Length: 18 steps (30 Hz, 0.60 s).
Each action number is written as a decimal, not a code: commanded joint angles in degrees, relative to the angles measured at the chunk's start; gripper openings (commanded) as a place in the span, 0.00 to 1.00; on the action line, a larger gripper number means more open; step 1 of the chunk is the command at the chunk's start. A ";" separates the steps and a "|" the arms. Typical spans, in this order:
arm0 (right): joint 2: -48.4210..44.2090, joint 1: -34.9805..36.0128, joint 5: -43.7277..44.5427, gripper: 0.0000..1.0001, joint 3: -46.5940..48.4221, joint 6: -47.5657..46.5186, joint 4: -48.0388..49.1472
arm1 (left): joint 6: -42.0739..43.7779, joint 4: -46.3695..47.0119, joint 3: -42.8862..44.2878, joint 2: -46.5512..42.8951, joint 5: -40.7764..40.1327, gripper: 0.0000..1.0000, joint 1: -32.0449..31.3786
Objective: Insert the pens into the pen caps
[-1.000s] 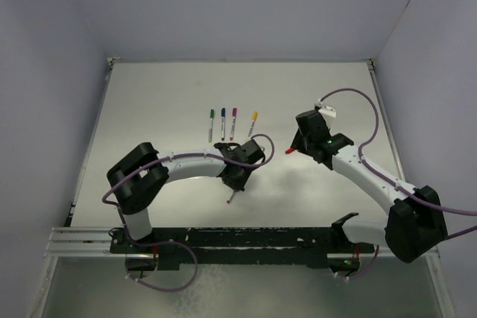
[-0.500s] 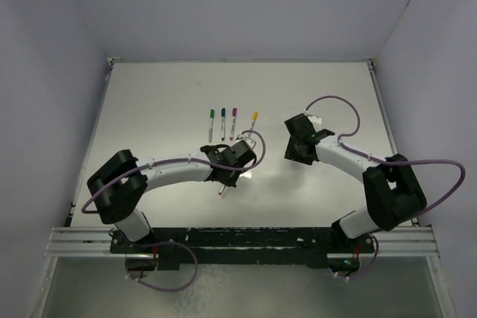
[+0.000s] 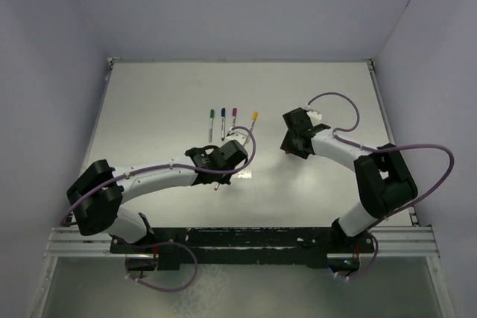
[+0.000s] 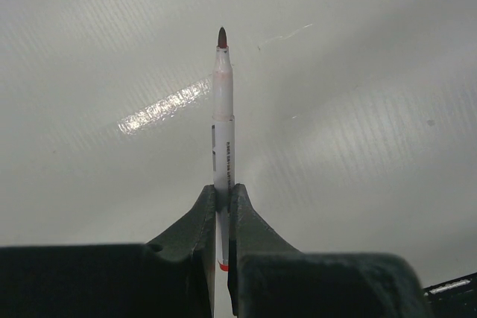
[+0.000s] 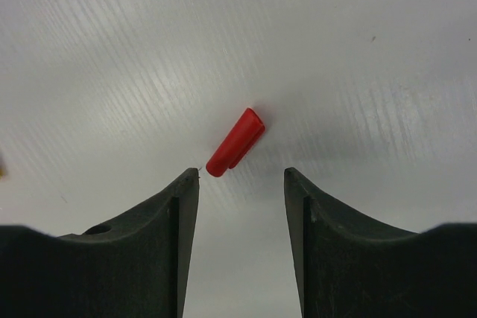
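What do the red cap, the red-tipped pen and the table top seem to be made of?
Small red capsule-shaped cap: probably moulded plastic, smooth, even colour, soft sheen.
Thin white-grey marker pen: likely a satin plastic barrel with printed lettering; the dark tip may be felt.
Pale grey table top: fine parallel ribs and glare streaks suggest semi-glossy fluted plastic sheet.

A robot lab booth: plain white walls point(image 3: 238, 5) enclose the grey table point(image 3: 156, 102).

table point(image 3: 149, 109): white and flat | red cap point(image 5: 235, 142): lies just ahead of right gripper point(image 5: 242, 178) | four capped pens point(image 3: 223, 126): in a row just past left gripper point(image 4: 222, 200)
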 commanded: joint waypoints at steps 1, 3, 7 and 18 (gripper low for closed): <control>2.13 -1.24 2.20 0.52 2.86 3.99 2.60 | -1.07 1.34 -0.06 -0.27 -2.02 0.00 0.17; 3.94 -1.53 2.26 0.52 3.90 4.80 2.14 | -1.35 1.36 -0.02 0.34 -1.96 0.00 0.13; 6.89 -1.68 2.41 0.52 5.50 5.44 1.54 | -1.90 1.78 -0.51 0.47 -1.83 0.00 0.15; 7.39 -1.76 2.24 0.49 5.19 4.30 -2.19 | -1.08 1.34 -0.33 0.33 -3.25 0.00 0.20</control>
